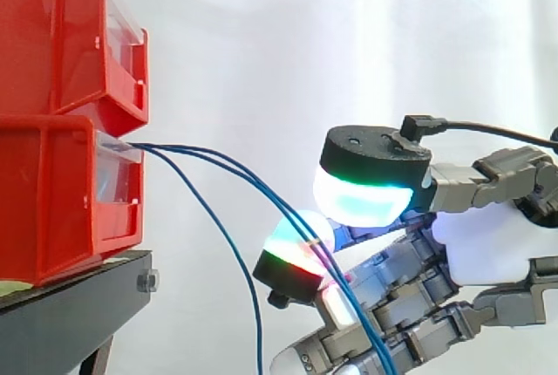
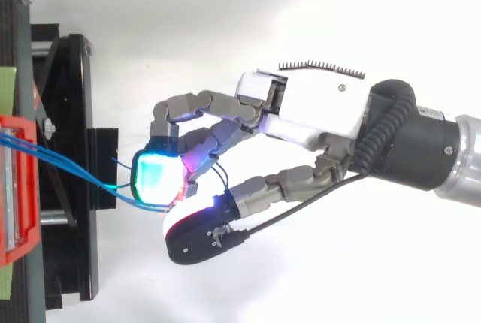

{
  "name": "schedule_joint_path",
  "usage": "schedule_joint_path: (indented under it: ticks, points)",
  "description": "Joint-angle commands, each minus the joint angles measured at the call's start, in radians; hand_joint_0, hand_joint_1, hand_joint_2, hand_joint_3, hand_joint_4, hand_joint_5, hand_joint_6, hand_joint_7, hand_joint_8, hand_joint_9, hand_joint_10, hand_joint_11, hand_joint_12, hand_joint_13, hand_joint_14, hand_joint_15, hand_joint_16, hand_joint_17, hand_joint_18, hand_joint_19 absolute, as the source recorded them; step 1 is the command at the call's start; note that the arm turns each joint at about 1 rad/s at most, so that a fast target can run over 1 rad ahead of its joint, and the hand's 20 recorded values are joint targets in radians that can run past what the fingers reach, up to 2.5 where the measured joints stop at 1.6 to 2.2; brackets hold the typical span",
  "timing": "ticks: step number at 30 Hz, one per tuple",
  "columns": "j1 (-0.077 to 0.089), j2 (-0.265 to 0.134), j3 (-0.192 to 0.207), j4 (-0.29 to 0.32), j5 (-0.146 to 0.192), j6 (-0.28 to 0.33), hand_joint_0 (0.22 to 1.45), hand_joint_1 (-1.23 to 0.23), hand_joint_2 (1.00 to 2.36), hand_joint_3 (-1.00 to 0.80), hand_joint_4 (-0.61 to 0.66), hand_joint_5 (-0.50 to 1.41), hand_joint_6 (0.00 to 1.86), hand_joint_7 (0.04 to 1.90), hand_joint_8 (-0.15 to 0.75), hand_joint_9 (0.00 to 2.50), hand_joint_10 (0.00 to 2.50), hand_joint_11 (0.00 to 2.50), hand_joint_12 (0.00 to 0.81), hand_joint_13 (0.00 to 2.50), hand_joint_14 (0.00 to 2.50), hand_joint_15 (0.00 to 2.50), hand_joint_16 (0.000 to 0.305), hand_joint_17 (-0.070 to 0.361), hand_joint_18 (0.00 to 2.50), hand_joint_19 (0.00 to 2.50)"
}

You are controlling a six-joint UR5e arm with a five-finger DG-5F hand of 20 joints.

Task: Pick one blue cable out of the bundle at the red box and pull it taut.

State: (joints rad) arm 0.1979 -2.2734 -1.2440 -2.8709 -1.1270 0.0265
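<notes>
Blue cables are strung from the lower red box to the hand, where they pass by the curled, glowing fingertips; their run is hidden behind the hand and cut off below.

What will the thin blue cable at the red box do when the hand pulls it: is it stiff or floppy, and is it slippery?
Probably floppy: the blue cables sag in curves from the red box, and one droops almost straight down. Likely light, being so thin. The sheath looks smooth, so a cable may slide through the hand under a pull.
</notes>
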Motion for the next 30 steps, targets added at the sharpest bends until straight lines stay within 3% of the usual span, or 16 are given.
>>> schedule_joint_path:
  ticks: [1, 9, 13, 30]
  points:
    - [0.0, 0.0, 0.0, -0.001, 0.0, 0.0, 0.57, -0.85, 1.01, -0.4, 0.22, -0.12, 0.59, 1.36, 0.348, 0.89, 0.02, 0.75, 0.439, 0.54, 0.01, 0.18, 0.06, 0.135, 0.63, 0.31]
    - [0.0, -0.001, 0.0, 0.002, -0.002, -0.003, 0.6, -0.88, 1.01, -0.35, 0.21, -0.14, 0.68, 1.32, 0.344, 0.86, 0.02, 0.78, 0.436, 0.55, 0.01, 0.19, 0.059, 0.134, 0.64, 0.31]
    - [0.0, -0.001, 0.0, 0.005, -0.002, -0.008, 0.61, -0.89, 1.01, -0.34, 0.23, -0.18, 0.77, 1.21, 0.349, 0.84, 0.02, 0.85, 0.437, 0.56, 0.01, 0.2, 0.06, 0.134, 0.65, 0.31]
    - [0.0, -0.001, 0.0, 0.004, 0.0, -0.003, 0.61, -0.92, 1.01, -0.33, 0.29, -0.22, 0.84, 1.15, 0.363, 0.76, 0.02, 0.92, 0.445, 0.55, 0.01, 0.21, 0.061, 0.137, 0.66, 0.3]
